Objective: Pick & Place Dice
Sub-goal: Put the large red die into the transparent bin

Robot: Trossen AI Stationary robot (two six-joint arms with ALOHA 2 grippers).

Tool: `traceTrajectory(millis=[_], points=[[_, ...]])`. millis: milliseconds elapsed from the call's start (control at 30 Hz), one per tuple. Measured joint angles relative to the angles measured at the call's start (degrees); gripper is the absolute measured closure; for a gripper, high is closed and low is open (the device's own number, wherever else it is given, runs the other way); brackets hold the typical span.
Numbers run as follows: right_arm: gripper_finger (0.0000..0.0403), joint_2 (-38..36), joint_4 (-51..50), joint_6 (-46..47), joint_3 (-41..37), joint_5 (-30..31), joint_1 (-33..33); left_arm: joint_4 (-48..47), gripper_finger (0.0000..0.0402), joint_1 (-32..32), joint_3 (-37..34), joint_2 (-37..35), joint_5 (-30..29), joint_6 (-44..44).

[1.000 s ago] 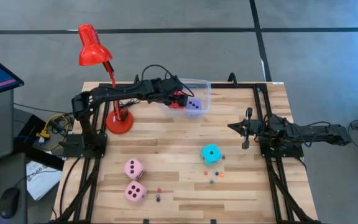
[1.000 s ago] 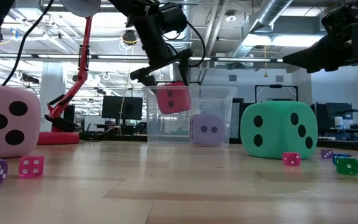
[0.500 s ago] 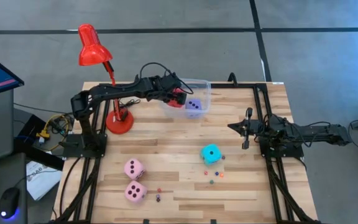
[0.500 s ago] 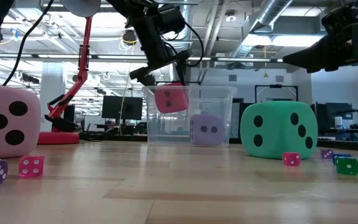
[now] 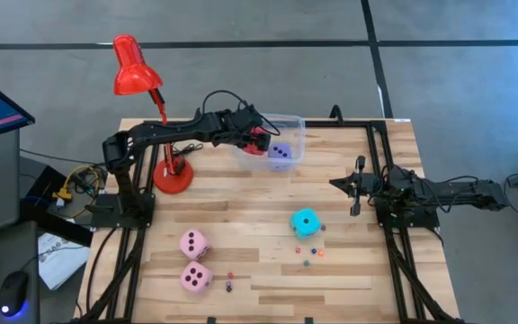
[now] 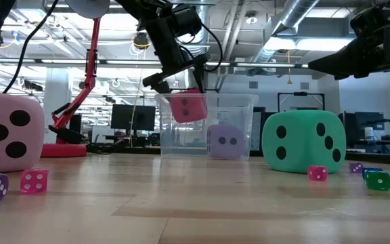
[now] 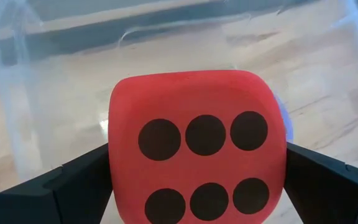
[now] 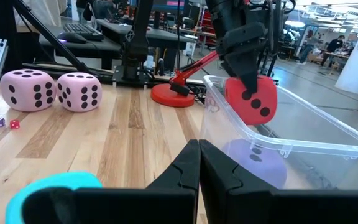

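**Q:** Dice first — where does each one sit?

**A:** The red soft cube with dark pips hangs inside the upper part of the clear plastic bin, clamped between the dark fingers of the left gripper. The jaws press on two opposite sides of the cube and it is clear of the bin floor. Below it, on the bin floor, lies the lavender soft cube, two pips facing the low camera.

**Q:** And outside the bin?

**A:** The cyan soft cube rests on the wooden table, in front of the bin and a little to its right in the high view. Two pink soft cubes stand close together much farther from the bin, toward the front left of the table.

**Q:** Anything smaller around?

**A:** Several tiny coloured dice are scattered in front of the cyan cube, and a few more lie just right of the pink pair.

**Q:** What about the other arm?

**A:** The right gripper hovers well to the right of the bin, above the table's right side, its fingers pressed together on nothing.

**Q:** What else stands near the bin?

**A:** A red desk lamp, its round base on the table to the bin's left.
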Motion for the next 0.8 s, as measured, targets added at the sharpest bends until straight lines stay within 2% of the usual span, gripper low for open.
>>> traceTrajectory(millis=[167,800], points=[[0.0403,0.0,0.0,0.0,0.0,0.0,0.0,2.3,0.0002,0.5,0.0,-0.9,3.2,0.3],[0.0403,0.0,3.7,0.0,0.0,-0.4,0.0,-0.4,0.0002,0.9,0.0,-1.6,3.0,0.6]])
